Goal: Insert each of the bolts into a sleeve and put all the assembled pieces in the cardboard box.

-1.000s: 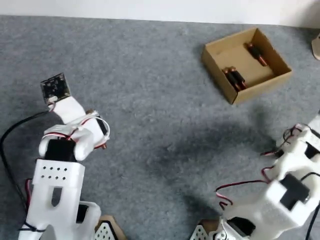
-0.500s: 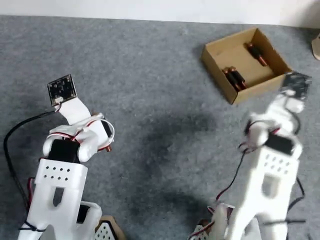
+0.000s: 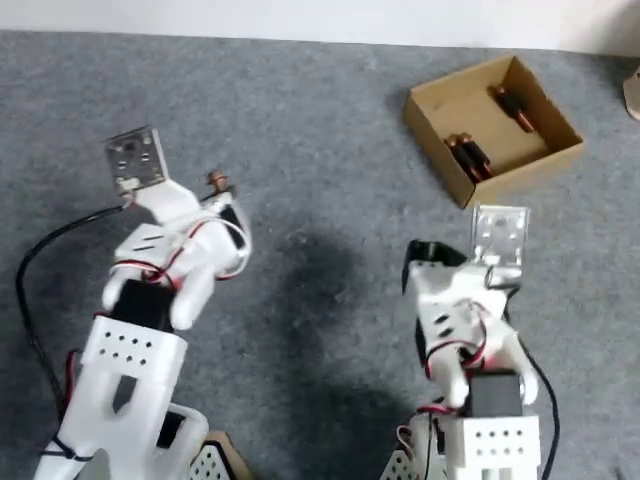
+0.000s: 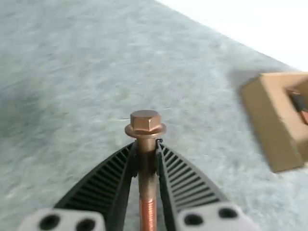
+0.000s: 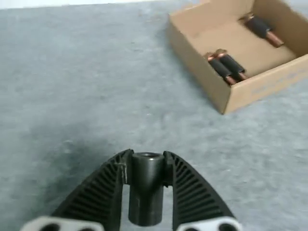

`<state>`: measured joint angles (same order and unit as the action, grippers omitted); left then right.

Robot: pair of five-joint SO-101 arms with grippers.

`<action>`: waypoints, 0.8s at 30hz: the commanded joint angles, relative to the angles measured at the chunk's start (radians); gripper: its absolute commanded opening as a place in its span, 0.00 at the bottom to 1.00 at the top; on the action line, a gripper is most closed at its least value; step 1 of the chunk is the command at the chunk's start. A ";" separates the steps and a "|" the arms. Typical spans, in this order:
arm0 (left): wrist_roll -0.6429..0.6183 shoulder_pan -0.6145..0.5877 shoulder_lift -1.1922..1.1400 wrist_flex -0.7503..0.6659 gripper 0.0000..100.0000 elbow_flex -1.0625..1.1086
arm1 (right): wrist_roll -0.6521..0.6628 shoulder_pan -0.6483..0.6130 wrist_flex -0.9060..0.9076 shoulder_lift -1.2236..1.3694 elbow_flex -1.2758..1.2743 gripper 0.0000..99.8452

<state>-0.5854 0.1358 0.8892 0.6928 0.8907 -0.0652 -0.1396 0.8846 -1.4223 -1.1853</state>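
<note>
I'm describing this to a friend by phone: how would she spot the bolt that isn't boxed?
Start at the cardboard box on the grey table. Well away from it, the left pincer grips a copper-coloured bolt: bare, unlike the black-sleeved ones in the box.

grey felt-like mat (image 3: pixel 300 130) across the whole work area, fuzzy even texture. white strip of wall (image 3: pixel 300 18) along the far edge. soft diffuse light, blurry dark shadow patches (image 3: pixel 335 290) mid-mat. tan object (image 3: pixel 632 92) cut off at right edge.
</note>
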 commanded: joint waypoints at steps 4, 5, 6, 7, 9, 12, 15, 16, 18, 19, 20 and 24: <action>-0.009 0.099 0.031 -0.126 0.00 -0.007 | -0.026 -0.148 -0.004 -0.173 -0.079 0.00; -0.009 0.099 0.031 -0.155 0.00 0.005 | -0.025 -0.171 -0.004 -0.202 -0.094 0.00; -0.009 0.099 0.031 -0.198 0.00 0.019 | -0.023 -0.194 -0.004 -0.231 -0.113 0.00; -0.009 0.099 0.031 -0.245 0.00 0.039 | -0.015 -0.219 -0.005 -0.262 -0.133 0.00; -0.009 0.099 0.031 -0.344 0.00 0.091 | 0.026 -0.260 -0.038 -0.331 -0.193 0.00; -0.009 0.101 0.031 -0.459 0.00 0.162 | 0.051 -0.283 -0.084 -0.427 -0.286 0.00; -0.005 0.127 0.031 -0.539 0.00 0.194 | 0.046 -0.280 -0.128 -0.409 -0.352 0.00; -0.005 0.137 0.031 -0.549 0.00 0.197 | 0.046 -0.282 -0.143 -0.414 -0.364 0.00; -0.003 0.171 0.041 -0.555 0.00 0.194 | 0.049 -0.286 -0.165 -0.417 -0.378 0.00; -0.003 0.186 0.056 -0.555 0.00 0.194 | 0.051 -0.286 -0.166 -0.417 -0.383 0.00; -0.003 0.202 0.079 -0.555 0.00 0.197 | 0.051 -0.288 -0.166 -0.417 -0.386 0.00; -0.006 0.271 0.199 -0.555 0.00 0.223 | 0.046 -0.302 -0.166 -0.417 -0.415 0.00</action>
<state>-0.5854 0.3506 0.9858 0.1695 1.1070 -0.0284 -0.4235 0.7480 -1.8182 -1.5904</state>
